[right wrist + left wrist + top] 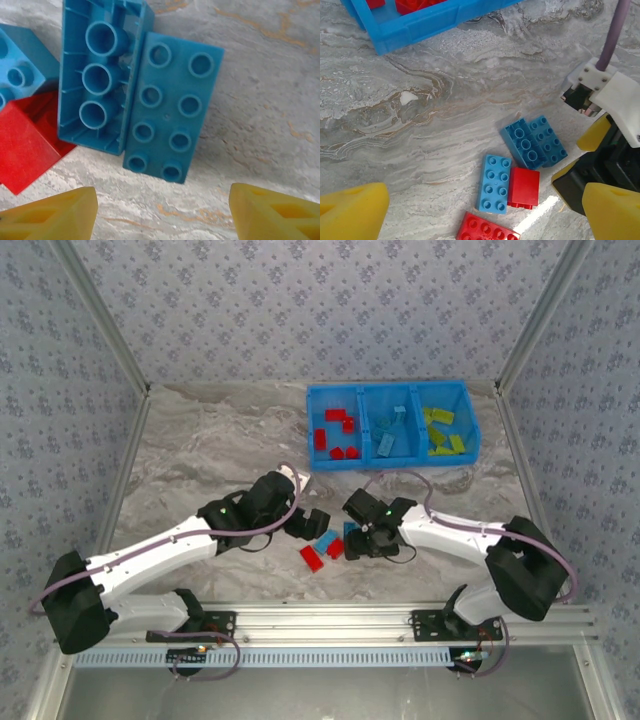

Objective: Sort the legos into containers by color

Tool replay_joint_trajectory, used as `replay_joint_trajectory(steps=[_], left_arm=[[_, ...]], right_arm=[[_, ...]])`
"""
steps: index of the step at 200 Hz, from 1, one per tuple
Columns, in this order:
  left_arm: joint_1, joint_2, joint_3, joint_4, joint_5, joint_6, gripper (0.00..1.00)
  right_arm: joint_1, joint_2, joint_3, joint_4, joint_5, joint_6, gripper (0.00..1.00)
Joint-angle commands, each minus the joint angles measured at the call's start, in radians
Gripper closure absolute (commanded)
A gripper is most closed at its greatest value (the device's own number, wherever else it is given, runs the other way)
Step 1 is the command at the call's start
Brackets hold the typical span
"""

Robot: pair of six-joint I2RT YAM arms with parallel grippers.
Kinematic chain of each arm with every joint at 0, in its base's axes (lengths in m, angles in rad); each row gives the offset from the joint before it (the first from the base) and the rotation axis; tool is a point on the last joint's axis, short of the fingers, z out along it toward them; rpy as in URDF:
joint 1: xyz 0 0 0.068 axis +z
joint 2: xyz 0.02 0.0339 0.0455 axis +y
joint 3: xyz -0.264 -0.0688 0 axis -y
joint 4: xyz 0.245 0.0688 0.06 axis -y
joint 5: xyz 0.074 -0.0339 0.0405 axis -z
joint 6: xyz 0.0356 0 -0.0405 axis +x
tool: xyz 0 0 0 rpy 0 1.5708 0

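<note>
Pickup: hovering with spread right hand (162,215) over two touching blue studded plastic bricks (172,110) on surface (270,75); left hand (482,210) spread too. Next, likely: pinch one, carry to middle compartment of bright-blue plastic bin (392,387).

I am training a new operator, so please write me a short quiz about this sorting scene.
1. True or false: the left end effector is closed around something.
2. In the top view, which compartment of the blue bin holds the red bricks? A left, B middle, C right.
3. Fill in: the open right end effector hovers over two ___ bricks.
Key: 1 false; 2 A; 3 blue.
</note>
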Motion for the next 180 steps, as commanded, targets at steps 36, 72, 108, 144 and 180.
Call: replay_joint_trajectory(steps=[36, 72, 108, 144, 180], left_arm=[[0.007, -0.017, 0.001, 0.0, 0.005, 0.031, 0.01], [0.007, -0.022, -0.011, 0.003, 0.001, 0.033, 0.01], [0.007, -0.022, -0.011, 0.009, 0.005, 0.045, 0.01], [0.006, -0.06, -0.045, 0.113, 0.22, 0.169, 0.01], [-0.023, -0.073, -0.049, 0.175, 0.406, 0.274, 0.01]], right_arm=[[0.005, 0.094, 0.02, 0.047, 0.162, -0.008, 0.37], [0.006, 0.091, 0.003, 0.031, 0.206, 0.029, 0.54], [-0.001, 0.034, -0.027, 0.007, 0.23, 0.061, 0.67], [-0.025, -0.092, -0.027, -0.127, 0.314, 0.133, 0.74], [-0.13, -0.274, -0.006, -0.128, 0.282, 0.082, 0.74]])
